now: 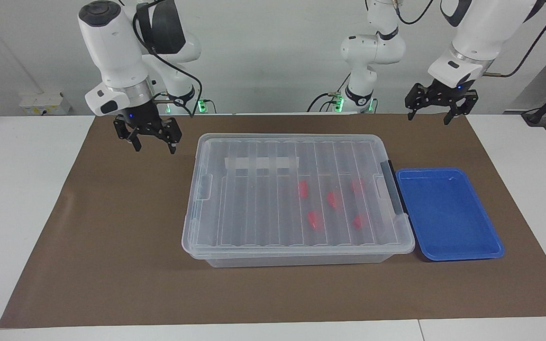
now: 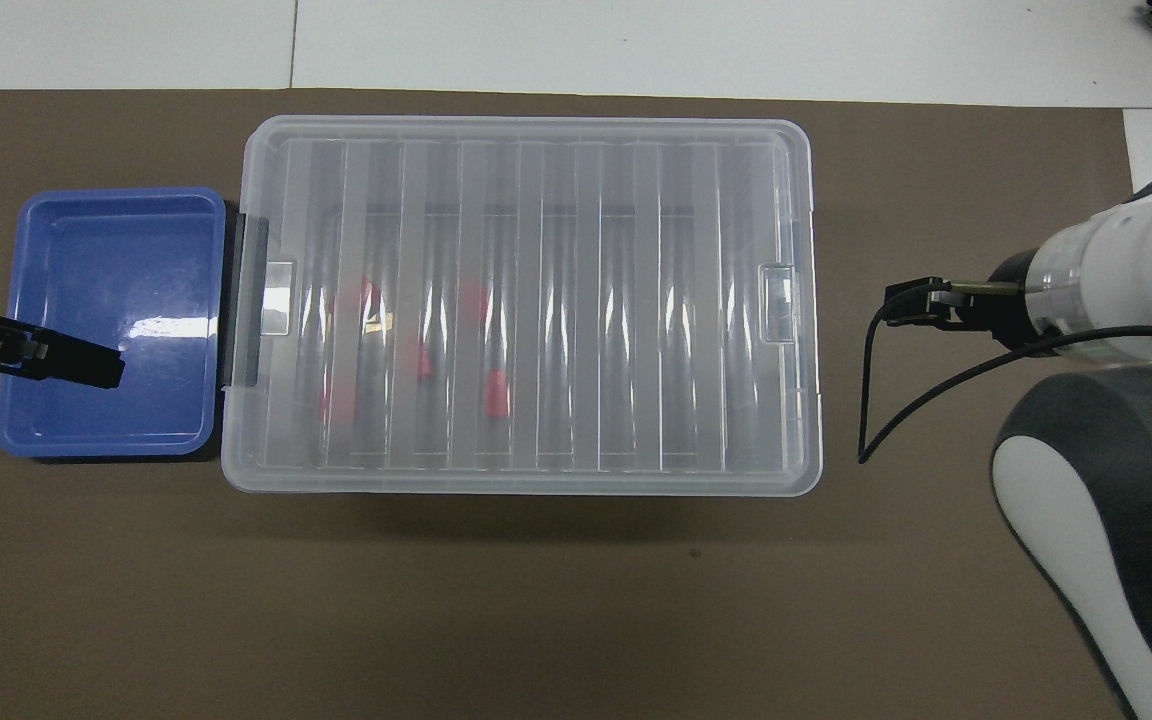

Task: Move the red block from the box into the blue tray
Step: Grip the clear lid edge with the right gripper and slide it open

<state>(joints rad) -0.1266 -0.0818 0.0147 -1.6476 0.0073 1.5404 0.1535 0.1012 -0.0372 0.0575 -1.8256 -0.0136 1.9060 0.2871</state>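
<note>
Left end effector (image 1: 435, 115) raised, fingers spread and empty, pointing down, wrist bent in from the left arm's base side. Right end effector (image 1: 152, 142) also raised, fingers apart and empty, pointing down, forearm near vertical above it.

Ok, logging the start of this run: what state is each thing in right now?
box: lid on, latch shut
red blocks: five, all inside the box
blue tray: empty, beside the box
left gripper: open, empty, raised near the tray's end
right gripper: open, empty, raised over the mat
</note>
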